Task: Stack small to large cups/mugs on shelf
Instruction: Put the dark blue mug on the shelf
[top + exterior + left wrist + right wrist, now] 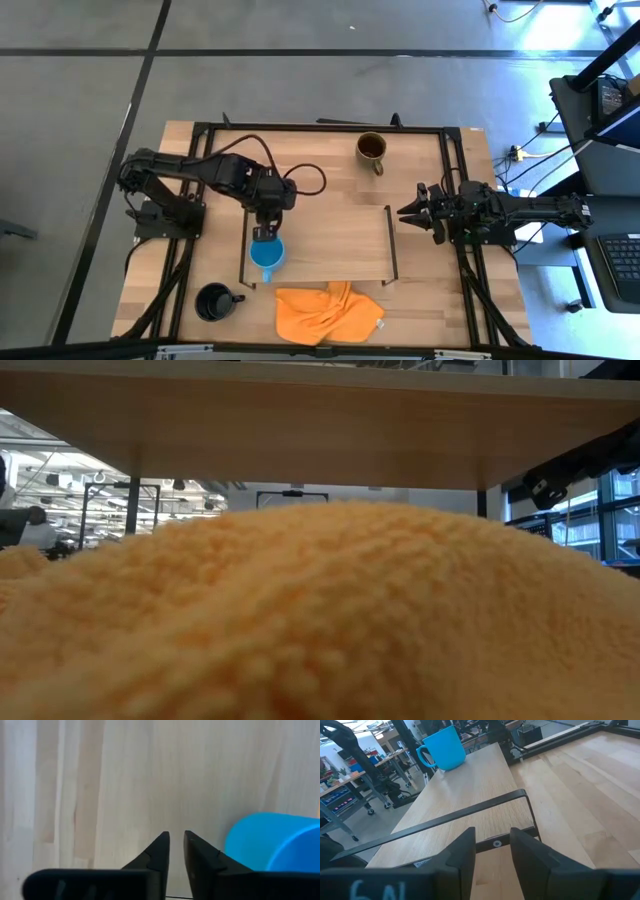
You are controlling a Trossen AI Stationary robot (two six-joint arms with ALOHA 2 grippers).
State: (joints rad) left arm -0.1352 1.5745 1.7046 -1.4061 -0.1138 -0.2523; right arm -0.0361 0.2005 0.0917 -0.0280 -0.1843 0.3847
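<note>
The small light-blue mug (267,255) stands upright on the left end of the light-wood shelf (335,240), its handle toward the near edge. It also shows in the left wrist view (270,847) and the right wrist view (442,747). My left gripper (265,230) hangs over the shelf just on the far side of the mug, fingers (176,840) open by a narrow gap and empty. My right gripper (408,212) waits, open and empty (492,842), off the shelf's right end. The olive-brown mug (372,148) stands on the table at the far side. The black mug (214,300) stands at the near left.
An orange fleece cloth (328,312) lies crumpled on the table just in front of the shelf and fills the low view (320,620). The shelf's black end frame (485,805) stands right in front of my right gripper. The shelf's middle and right part are bare wood.
</note>
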